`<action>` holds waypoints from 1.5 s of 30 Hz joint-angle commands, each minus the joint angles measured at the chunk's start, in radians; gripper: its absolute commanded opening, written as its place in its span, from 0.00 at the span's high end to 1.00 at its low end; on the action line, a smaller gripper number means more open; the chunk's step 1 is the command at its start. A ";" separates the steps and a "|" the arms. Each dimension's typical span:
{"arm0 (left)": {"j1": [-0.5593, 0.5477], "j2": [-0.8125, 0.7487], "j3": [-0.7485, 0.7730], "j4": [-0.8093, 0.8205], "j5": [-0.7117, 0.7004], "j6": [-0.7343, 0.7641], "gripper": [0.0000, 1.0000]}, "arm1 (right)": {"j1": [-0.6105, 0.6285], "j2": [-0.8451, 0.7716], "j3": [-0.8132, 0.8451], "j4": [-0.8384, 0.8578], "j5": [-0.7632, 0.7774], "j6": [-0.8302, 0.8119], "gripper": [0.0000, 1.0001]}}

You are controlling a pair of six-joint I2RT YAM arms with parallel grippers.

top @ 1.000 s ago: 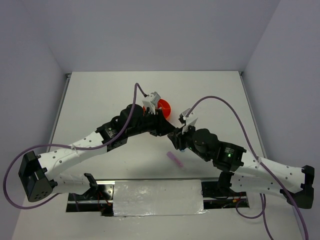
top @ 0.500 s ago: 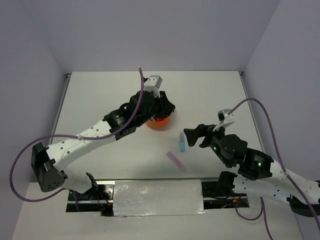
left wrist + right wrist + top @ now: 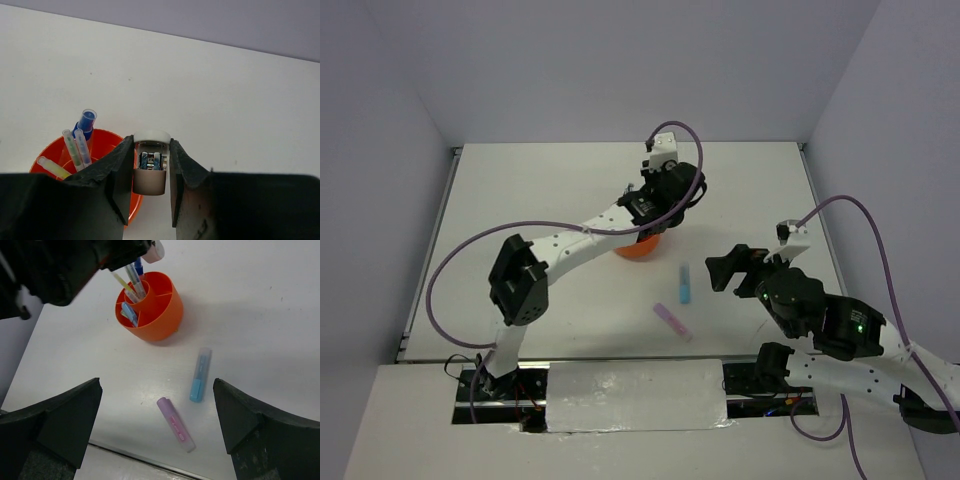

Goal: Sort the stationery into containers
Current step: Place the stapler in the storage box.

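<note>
The pencil sharpener is clamped in the left gripper (image 3: 150,150) near the orange organiser (image 3: 159,310). The right gripper (image 3: 157,386) is spread wide near the blue marker (image 3: 198,375).

white table (image 3: 520,190), pale lilac walls (image 3: 620,60) around it

A small pink-white item (image 3: 150,182), white-capped, is gripped by the left pincer (image 3: 150,150), pressed from both sides by its black fingers (image 3: 117,170). To the lower left, the orange organiser (image 3: 107,142) is seen on the white bench (image 3: 225,100), partly hidden by the fingers. A blue-capped marker (image 3: 86,121), a pale green pen (image 3: 71,147), a pale blue pen (image 3: 82,146) and a yellow marker (image 3: 52,167) are seen leaning inside it.
</note>
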 commanded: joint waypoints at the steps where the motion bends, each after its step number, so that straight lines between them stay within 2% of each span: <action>1: -0.007 0.098 0.125 -0.048 -0.187 0.019 1.00 | 0.003 -0.018 -0.006 0.002 -0.018 -0.001 0.00; 3: -0.007 0.134 0.173 -0.070 -0.215 -0.001 1.00 | 0.004 -0.025 -0.014 0.003 -0.027 -0.006 0.00; 8: -0.007 0.174 0.138 -0.025 -0.235 -0.012 1.00 | 0.004 -0.044 -0.036 0.016 -0.052 -0.021 0.00; 16: -0.007 0.200 0.124 -0.071 -0.260 -0.064 1.00 | 0.004 -0.039 -0.045 0.034 -0.078 -0.031 0.00; 22: 0.008 0.195 0.080 -0.042 -0.237 -0.056 0.89 | 0.002 -0.024 -0.045 0.045 -0.102 -0.037 0.00; 29: 0.022 0.197 0.055 -0.055 -0.229 -0.085 0.84 | 0.002 -0.012 -0.036 0.054 -0.115 -0.046 0.00; 33: 0.023 0.189 0.020 -0.021 -0.217 -0.067 0.66 | 0.002 -0.007 -0.033 0.059 -0.121 -0.052 0.00; 38: 0.029 0.203 0.018 -0.025 -0.198 -0.073 0.57 | 0.002 -0.005 -0.031 0.063 -0.128 -0.057 0.00; 42: 0.031 0.195 0.018 -0.032 -0.189 -0.081 0.37 | 0.004 -0.002 -0.026 0.066 -0.131 -0.061 0.00; 45: 0.031 0.174 0.009 -0.019 -0.178 -0.073 0.31 | 0.004 0.001 -0.028 0.069 -0.130 -0.066 0.00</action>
